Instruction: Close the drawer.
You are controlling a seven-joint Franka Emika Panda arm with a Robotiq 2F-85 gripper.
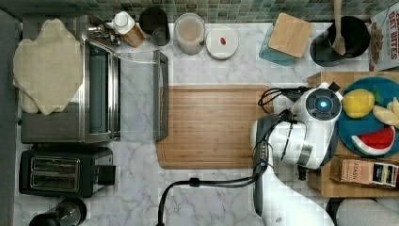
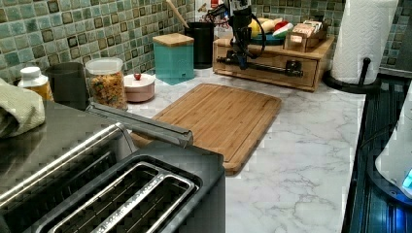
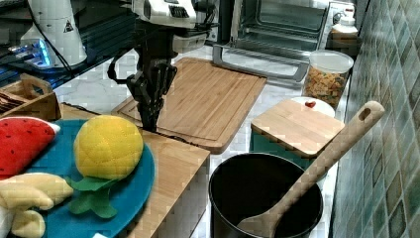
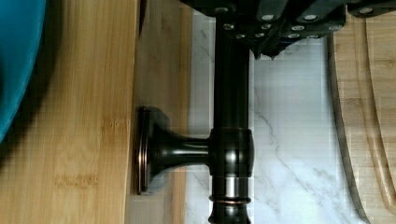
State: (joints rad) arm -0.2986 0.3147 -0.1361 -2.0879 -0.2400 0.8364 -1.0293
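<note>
The drawer [image 2: 272,74] sits in the light-wood box at the far end of the counter in the left view. Its flat front lies almost level with the box, and in the wrist view a thin dark gap shows between the box top and the drawer's front edge [image 4: 163,70]. A black bar handle [image 2: 265,67] [image 4: 232,93] runs along the front. My gripper [image 2: 239,60] [image 3: 150,121] [image 4: 265,46] points down at one end of that bar. Its fingers are together on the bar's counter side.
A wooden cutting board [image 1: 209,125] lies on the marble in front of the box. On the box top [image 3: 168,158] are a blue plate [image 1: 362,125] of toy fruit and a tea box [image 1: 364,170]. A paper towel roll [image 2: 362,34], black pot [image 2: 201,41] and teal canister [image 2: 173,56] stand nearby.
</note>
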